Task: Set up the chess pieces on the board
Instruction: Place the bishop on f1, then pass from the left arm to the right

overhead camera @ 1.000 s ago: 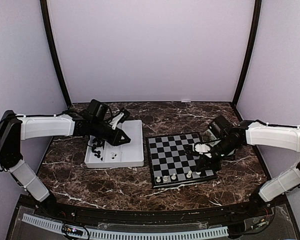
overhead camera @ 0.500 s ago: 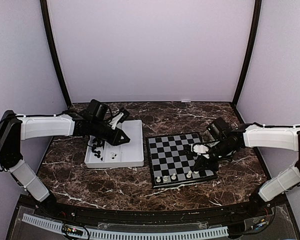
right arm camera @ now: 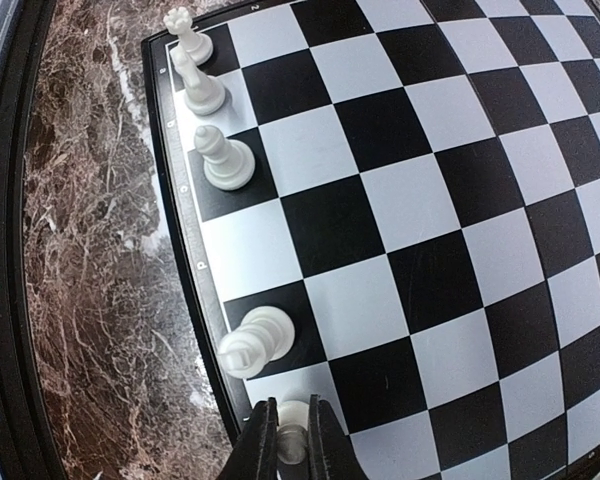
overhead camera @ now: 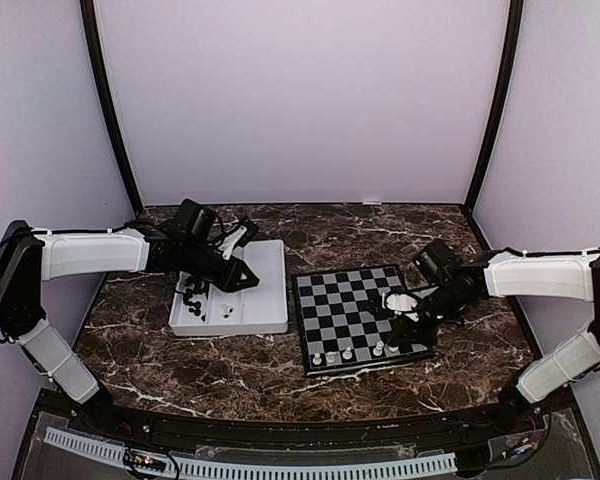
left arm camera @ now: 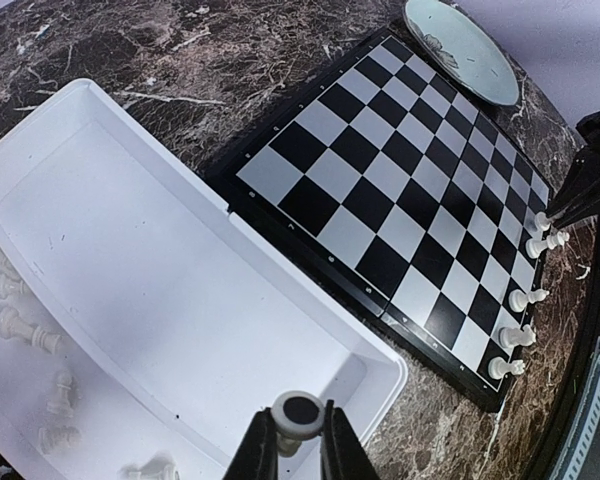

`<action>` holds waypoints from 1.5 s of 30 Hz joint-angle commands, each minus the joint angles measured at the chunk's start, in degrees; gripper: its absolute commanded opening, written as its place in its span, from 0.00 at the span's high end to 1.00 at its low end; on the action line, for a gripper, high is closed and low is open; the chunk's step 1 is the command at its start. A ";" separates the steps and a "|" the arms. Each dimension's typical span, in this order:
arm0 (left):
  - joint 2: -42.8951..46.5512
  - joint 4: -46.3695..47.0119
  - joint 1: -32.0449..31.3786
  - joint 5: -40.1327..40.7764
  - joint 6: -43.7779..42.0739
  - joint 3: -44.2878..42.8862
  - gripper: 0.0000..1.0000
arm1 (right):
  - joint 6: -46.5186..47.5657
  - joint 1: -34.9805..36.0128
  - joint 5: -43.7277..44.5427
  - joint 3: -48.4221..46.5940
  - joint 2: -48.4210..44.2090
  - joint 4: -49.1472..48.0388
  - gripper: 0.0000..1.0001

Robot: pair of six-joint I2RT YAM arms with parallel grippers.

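Right wrist, right jaws pinch white piece (right arm camera: 292, 440) on board (right arm camera: 380, 200); left jaws hold second piece (left arm camera: 298, 415) — over tray (left arm camera: 180, 300)

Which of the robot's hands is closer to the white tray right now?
The left hand. It hangs over the white tray, gripping a white chess piece; the right hand is off over the near edge of the board, gripping another.

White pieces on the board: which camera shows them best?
Right wrist view: the white pieces are close, their shapes distinct. The left wrist and top views show only a tiny row at the edge of the board.
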State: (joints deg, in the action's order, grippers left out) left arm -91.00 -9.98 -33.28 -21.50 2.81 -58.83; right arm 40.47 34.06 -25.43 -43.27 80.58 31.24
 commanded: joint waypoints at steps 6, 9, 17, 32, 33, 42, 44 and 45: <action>0.75 -0.66 0.23 0.05 -0.08 -0.27 0.99 | 0.32 0.21 -0.89 0.81 1.27 -2.06 0.88; 0.74 -0.71 0.23 0.03 -0.02 -0.27 0.99 | 0.23 0.28 -1.19 0.83 1.38 -2.07 0.87; 0.56 -0.72 0.25 -0.23 0.03 -0.25 0.99 | 0.23 0.39 -0.77 0.64 1.32 -1.90 0.82; 1.43 -3.58 -1.00 -6.57 1.45 -3.94 0.98 | 1.91 -2.77 -4.14 -13.20 -2.32 15.97 0.65; 1.35 -4.46 -1.62 -8.24 1.44 -4.42 0.98 | 1.38 -3.46 -5.33 -15.69 -1.68 17.10 0.64; -1.23 -9.38 -3.45 -22.31 3.98 -11.19 0.97 | -2.93 -3.17 -13.41 -36.84 9.12 15.45 0.61; -1.04 -9.35 -3.46 -22.85 5.43 -11.85 0.97 | -6.08 -2.18 -14.11 -37.88 10.86 10.75 0.61; -0.90 -8.81 -3.44 -22.43 6.28 -12.02 0.97 | -7.82 -1.67 -14.23 -37.61 11.39 8.36 0.61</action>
State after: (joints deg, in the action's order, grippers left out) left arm -91.70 -16.88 -36.75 -39.27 6.04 -68.93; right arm 38.63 30.72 -36.10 -79.44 88.97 46.04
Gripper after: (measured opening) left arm 0.129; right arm 0.389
